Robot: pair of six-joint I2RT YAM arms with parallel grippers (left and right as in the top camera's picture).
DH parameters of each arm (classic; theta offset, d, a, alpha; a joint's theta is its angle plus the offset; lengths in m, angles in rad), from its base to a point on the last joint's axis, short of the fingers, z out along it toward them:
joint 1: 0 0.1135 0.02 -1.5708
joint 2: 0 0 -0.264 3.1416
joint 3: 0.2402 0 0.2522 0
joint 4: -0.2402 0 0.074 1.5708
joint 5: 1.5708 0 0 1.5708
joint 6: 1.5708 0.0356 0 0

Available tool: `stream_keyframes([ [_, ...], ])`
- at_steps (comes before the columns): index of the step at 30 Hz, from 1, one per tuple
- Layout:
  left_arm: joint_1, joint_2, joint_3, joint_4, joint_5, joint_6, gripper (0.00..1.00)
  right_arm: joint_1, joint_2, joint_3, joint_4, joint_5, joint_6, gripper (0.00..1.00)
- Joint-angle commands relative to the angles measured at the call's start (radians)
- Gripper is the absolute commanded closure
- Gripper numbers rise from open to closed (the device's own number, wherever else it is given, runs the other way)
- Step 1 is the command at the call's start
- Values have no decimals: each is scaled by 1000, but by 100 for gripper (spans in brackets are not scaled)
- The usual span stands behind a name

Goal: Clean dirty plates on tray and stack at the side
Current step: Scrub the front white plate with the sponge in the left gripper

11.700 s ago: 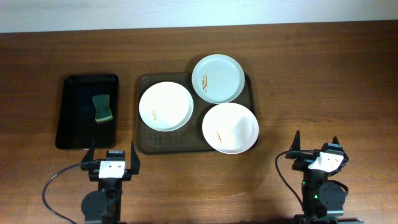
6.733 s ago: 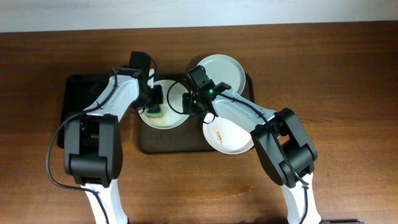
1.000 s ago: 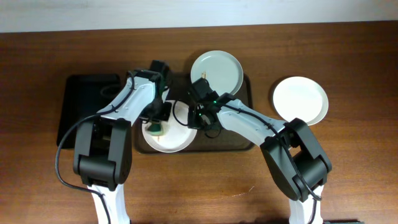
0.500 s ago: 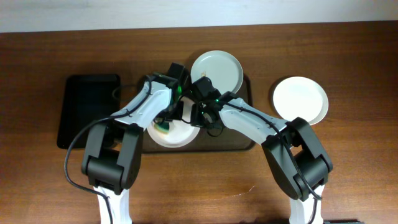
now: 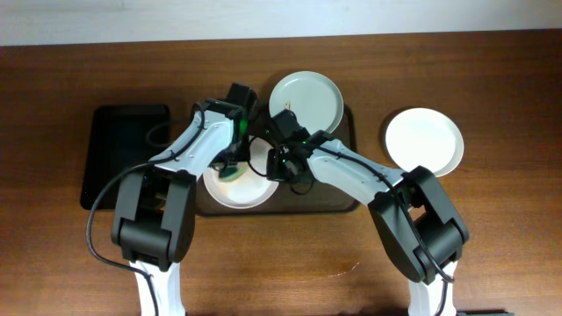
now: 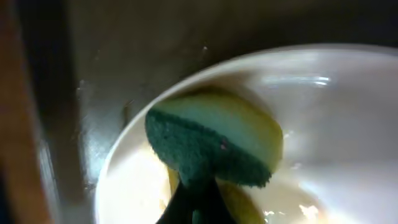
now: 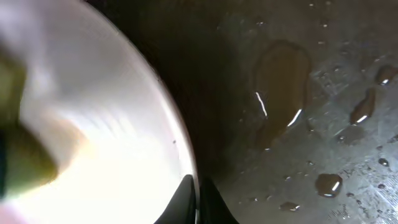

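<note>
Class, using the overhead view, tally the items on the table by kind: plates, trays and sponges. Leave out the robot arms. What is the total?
Plates: 3 (plate on the table, pale plate, plate under the sponge)
Trays: 2 (brown tray, black tray)
Sponge: 1
Total: 6

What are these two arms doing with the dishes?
They are washing plates. The left gripper presses a green-and-yellow sponge onto the front plate on the brown tray, while the right gripper pinches that plate's rim. A second plate sits on the table at right; a smeared third plate waits on the tray.
</note>
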Motion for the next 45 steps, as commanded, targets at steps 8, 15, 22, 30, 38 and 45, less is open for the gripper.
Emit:
stream_keyframes([
  [8,119,18,-3,-126,491,306,99,-128,32,-63,69,-279,-64,96],
  [15,155,18,-3,113,318,116,99,-129,32,-65,73,-278,-68,96],
  [22,140,18,-3,-147,195,156,99,-129,32,-65,73,-274,-68,96],
  [30,56,18,-5,157,286,30,99,-129,32,-65,72,-274,-68,96],
  [38,89,18,-5,-142,361,229,99,-129,32,-65,74,-271,-68,96],
  [45,57,18,-5,140,555,221,99,-129,32,-65,73,-270,-68,96],
])
